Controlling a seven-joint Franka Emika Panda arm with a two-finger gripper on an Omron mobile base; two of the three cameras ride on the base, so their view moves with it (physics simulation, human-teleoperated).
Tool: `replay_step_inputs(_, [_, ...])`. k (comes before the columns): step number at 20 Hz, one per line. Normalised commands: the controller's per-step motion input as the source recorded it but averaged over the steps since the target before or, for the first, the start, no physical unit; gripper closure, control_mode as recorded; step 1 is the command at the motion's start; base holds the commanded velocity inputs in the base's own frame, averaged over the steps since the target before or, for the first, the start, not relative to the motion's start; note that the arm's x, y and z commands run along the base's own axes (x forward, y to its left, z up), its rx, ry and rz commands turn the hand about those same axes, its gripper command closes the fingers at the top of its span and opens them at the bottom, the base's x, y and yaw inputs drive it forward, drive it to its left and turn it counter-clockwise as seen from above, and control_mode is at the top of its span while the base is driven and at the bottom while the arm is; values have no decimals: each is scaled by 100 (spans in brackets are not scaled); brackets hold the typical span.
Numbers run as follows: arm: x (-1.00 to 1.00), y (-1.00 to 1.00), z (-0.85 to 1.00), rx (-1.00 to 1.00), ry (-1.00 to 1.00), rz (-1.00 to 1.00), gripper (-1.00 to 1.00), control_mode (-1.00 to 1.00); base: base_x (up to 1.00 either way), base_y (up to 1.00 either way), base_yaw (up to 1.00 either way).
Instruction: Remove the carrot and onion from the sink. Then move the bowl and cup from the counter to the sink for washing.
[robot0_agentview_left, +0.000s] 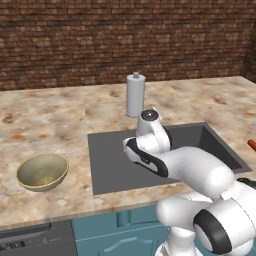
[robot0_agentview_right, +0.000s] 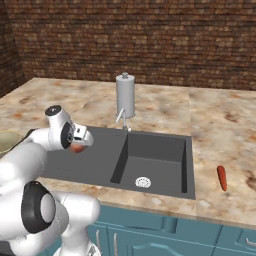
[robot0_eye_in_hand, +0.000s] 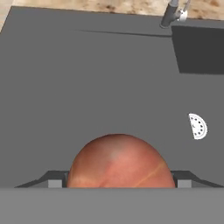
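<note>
Onion (robot0_eye_in_hand: 121, 161) between spread end effector (robot0_eye_in_hand: 118, 183) fingers, seemingly gripped, over sink (robot0_agentview_right: 95, 155) panel; bowl (robot0_agentview_left: 42, 171) empty.

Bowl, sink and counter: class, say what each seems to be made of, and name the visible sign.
Bowl: probably glazed ceramic; its speckled olive inside shines and the rim is pale.
Sink: matte dark grey, perhaps composite or coated metal; flat and without gloss.
Counter: looks like polished stone; beige-and-tan marbling.
</note>
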Motion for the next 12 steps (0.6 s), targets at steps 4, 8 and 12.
replay_step_inputs(4, [2,48,0,0,0,0,100,-100,0,0,0])
replay_step_inputs(8, [1,46,0,4,0,0,100,-100,0,0,0])
replay_step_inputs(12, [3,42,0,9,0,0,100,-100,0,0,0])
